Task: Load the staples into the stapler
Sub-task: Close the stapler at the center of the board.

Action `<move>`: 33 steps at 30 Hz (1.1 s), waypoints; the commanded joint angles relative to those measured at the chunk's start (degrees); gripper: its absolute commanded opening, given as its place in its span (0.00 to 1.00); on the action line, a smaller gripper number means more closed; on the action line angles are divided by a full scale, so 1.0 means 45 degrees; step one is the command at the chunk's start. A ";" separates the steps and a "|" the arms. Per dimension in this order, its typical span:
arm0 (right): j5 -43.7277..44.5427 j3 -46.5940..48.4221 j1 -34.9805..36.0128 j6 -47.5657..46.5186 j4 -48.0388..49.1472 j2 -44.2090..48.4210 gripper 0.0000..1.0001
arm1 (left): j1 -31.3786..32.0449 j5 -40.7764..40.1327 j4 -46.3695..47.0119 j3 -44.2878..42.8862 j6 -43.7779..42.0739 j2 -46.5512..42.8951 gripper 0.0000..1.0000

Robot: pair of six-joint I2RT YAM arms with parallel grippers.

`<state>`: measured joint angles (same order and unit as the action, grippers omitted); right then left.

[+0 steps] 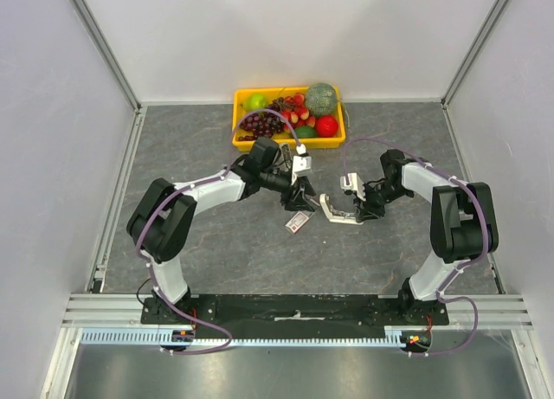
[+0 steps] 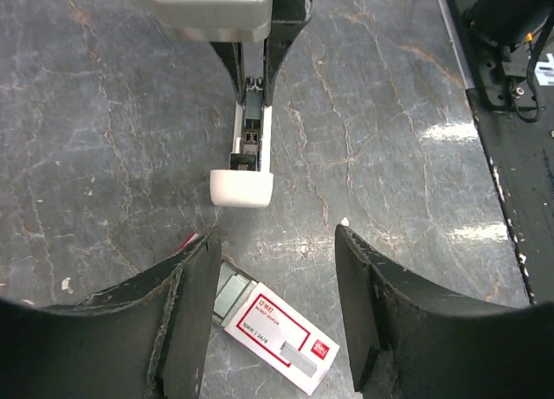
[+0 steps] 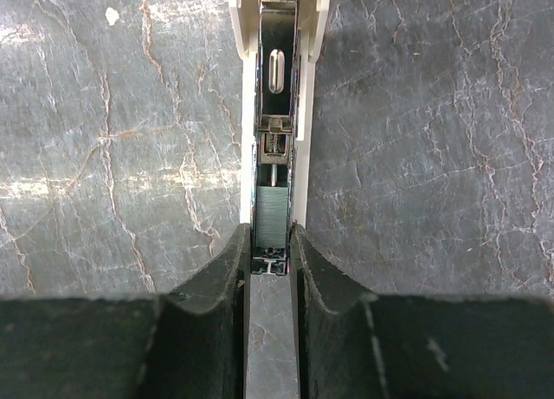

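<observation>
The right arm (image 1: 452, 215) bends in from the right of the stapler (image 1: 334, 210), and the right gripper (image 3: 270, 243) is clamped on the stapler's far end with its fingers close together. The left arm (image 1: 206, 191) stretches in from the left. The left gripper (image 2: 275, 236) points nearly level just short of the stapler's white tip, fingers spread, gripping nothing.

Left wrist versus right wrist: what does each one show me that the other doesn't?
Left wrist only: the staple box lying on the table, slid partly open with silvery strips showing, beneath the open left gripper; also the white nose of the stapler.

Right wrist only: a straight look down the stapler's open magazine channel, a grey block inside, the right gripper clamped on its sides.

Both: the stapler and the grey marbled table.
</observation>
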<state>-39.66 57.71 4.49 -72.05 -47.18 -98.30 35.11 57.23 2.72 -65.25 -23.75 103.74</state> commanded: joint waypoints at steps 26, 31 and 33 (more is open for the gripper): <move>0.0356 -0.0325 0.0096 -0.0141 0.0796 0.0654 0.00 | 0.0791 -0.0551 -0.0505 -0.1924 -0.0210 0.1652 0.45; 0.0415 -0.0325 0.0134 -0.0083 0.0874 0.0653 0.00 | 0.0986 -0.0473 -0.1306 -0.2491 -0.0601 0.1926 0.18; 0.0454 -0.0345 0.0174 -0.0063 0.0914 0.0653 0.00 | 0.1103 -0.0433 -0.1599 -0.2705 -0.0738 0.2004 0.08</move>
<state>-38.22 56.64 4.78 -71.75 -45.56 -97.12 38.74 53.17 -1.37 -74.28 -24.34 111.26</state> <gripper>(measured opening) 0.262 0.230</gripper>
